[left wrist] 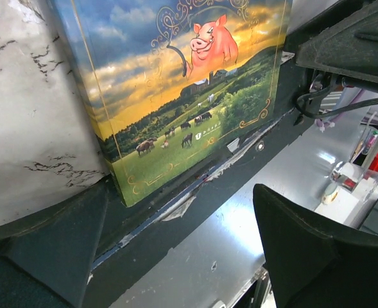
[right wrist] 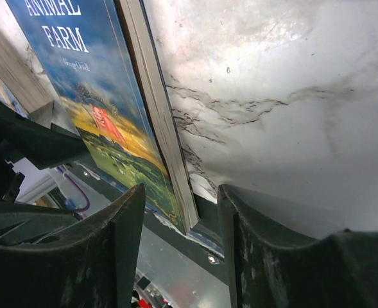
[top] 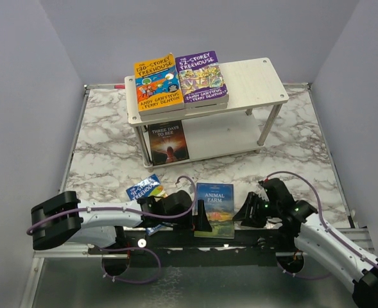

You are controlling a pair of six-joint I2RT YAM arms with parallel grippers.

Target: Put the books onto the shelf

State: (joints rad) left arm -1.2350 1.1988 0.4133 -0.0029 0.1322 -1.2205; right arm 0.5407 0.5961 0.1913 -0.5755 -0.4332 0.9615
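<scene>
The shelf [top: 259,80] stands far on the marble table [top: 105,141] between grey walls [top: 22,96], orange book [top: 155,83] and purple book [top: 200,77] on top, dark book [top: 168,142] below; left tool [left wrist: 182,205] and right tool [right wrist: 182,192] both gape.

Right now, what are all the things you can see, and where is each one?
shelf: one, pale wood with silver legs, back of table
orange book: one, shelf top, left
purple book: one, shelf top, beside the orange one
dark book: one, lower board
farm book: one, blue and yellow, table's near edge
blue book: one, on table, partly under left arm
table: one, grey-white marble
left gripper: black, open, by farm book
right gripper: black, open, around farm book's edge
</scene>
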